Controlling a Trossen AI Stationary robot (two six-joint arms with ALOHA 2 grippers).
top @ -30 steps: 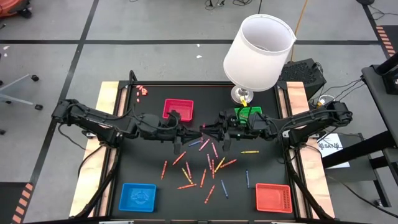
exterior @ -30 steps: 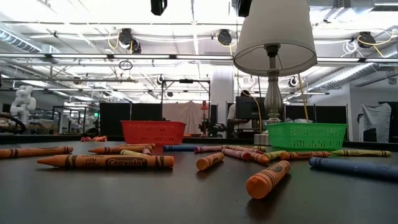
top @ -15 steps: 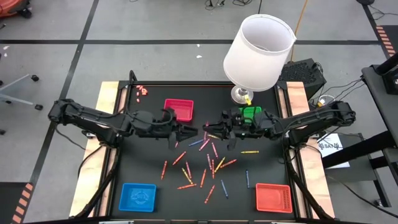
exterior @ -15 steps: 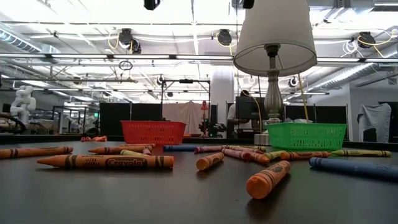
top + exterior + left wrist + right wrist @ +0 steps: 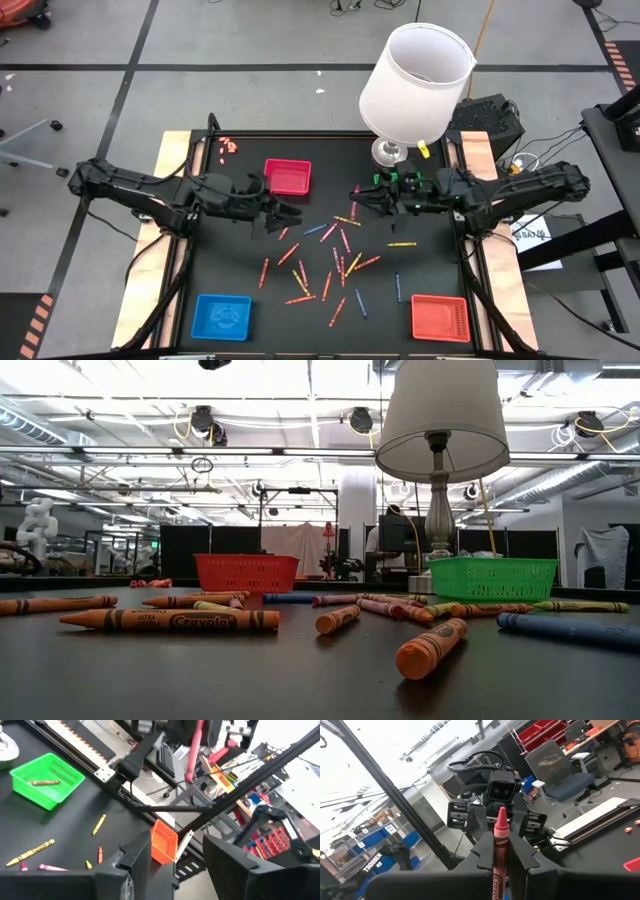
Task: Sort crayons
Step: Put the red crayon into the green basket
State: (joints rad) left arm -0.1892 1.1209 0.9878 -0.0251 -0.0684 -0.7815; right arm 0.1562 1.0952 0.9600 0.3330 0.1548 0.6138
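Bench: we saw a black bench top (image 5: pixel 240 270) with a white-shaded lamp (image 5: pixel 415 70) at the far edge, an open workshop behind it in the low view.
Crayons: we found the loose crayons (image 5: pixel 330 262) scattered over the middle of the bench, mostly red, orange and pink, with a few yellow and blue.
Trays: red tray (image 5: pixel 287 176) sat far left of centre, green tray (image 5: pixel 400 181) under the right arm near the lamp base, blue tray (image 5: pixel 221 315) near left, orange-red tray (image 5: pixel 439 317) near right.
Green tray contents: one crayon lay inside it in the left wrist view (image 5: pixel 44 782).
Left pincer: we placed the left pincer (image 5: pixel 283 214) just near of the red tray, above the bench, fingers parted, nothing between them (image 5: pixel 172 865).
Right pincer: we placed the right pincer (image 5: pixel 362 197) beside the green tray, clamped on a pink crayon (image 5: pixel 499 851) that stood upright between its fingers.
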